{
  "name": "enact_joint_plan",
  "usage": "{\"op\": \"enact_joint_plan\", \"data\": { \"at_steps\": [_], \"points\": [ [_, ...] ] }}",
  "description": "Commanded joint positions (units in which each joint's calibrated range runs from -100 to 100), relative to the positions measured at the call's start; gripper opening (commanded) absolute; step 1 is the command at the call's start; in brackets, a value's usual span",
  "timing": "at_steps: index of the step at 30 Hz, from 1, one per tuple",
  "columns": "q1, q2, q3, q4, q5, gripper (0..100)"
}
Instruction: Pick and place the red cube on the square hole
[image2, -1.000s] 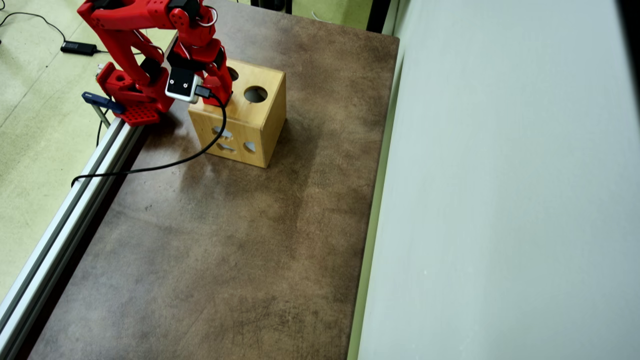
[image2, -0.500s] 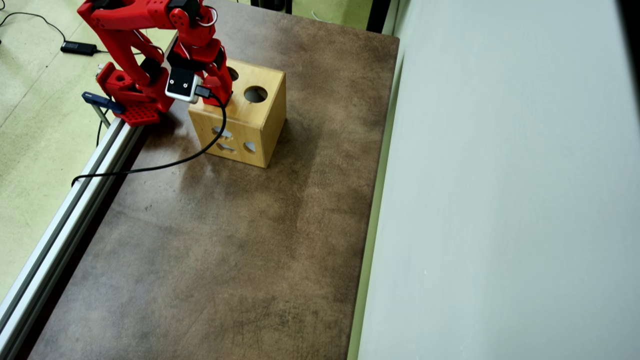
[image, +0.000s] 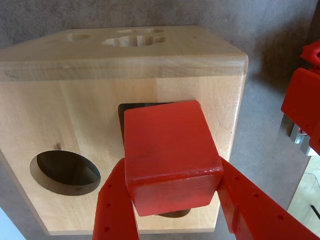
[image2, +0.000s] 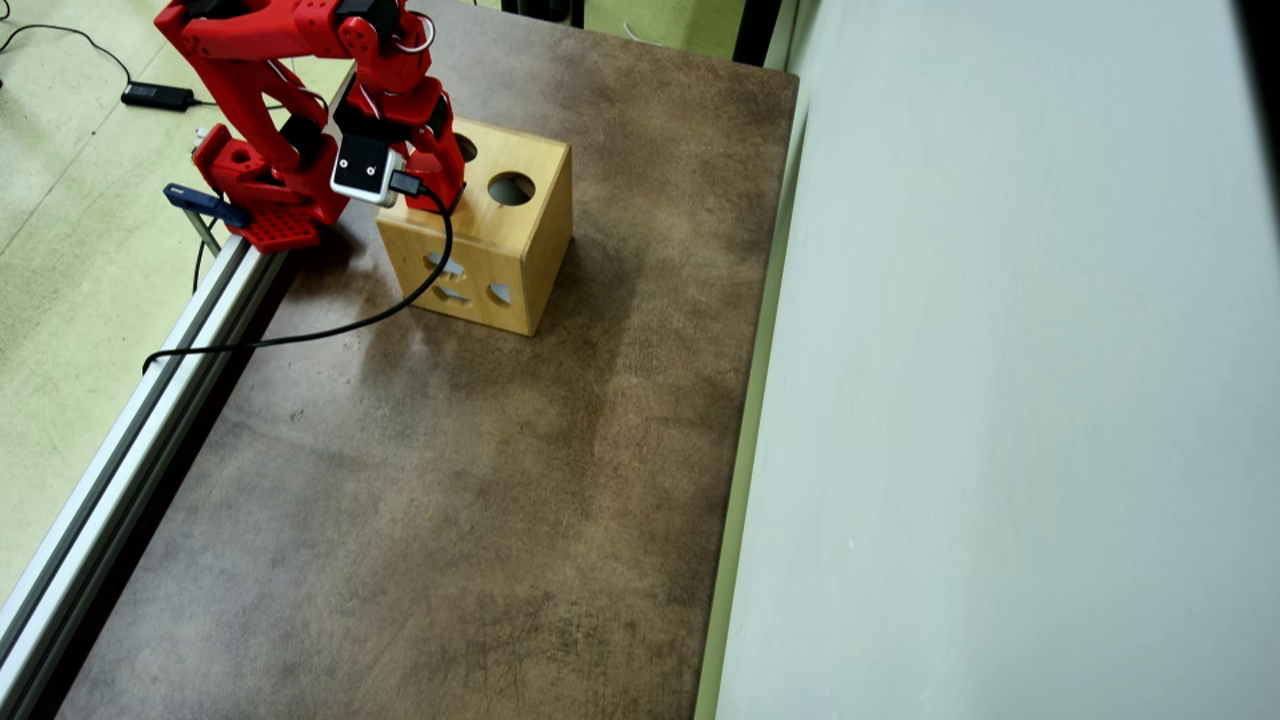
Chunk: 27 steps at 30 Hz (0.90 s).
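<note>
Holding unchanged since a second ago | pincer (image: 172, 210) pinching red cube (image: 170, 155) over square hole (image: 131, 107) of wooden box (image: 75, 125) | release pending.

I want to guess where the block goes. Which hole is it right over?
The square hole, its dark corner peeking behind the red cube; the round hole sits off left.

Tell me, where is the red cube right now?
In the wrist view, the red cube sits mid-frame, held between the gripper fingers over the wooden box's square hole.
</note>
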Motion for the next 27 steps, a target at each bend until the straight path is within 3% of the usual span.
{"op": "enact_joint_plan", "data": {
  "at_steps": [1, 9, 13, 15, 27],
  "points": [
    [1.1, -1.0, -1.0, 0.2, 0.3, 12],
    [1.0, -1.0, -1.2, 0.2, -0.1, 62],
    [0.5, -1.0, -0.9, 0.2, -0.1, 79],
    [0.2, -1.0, -0.8, 0.2, -0.1, 82],
    [0.2, -11.3, -1.5, 0.1, -0.1, 83]
  ]
}}
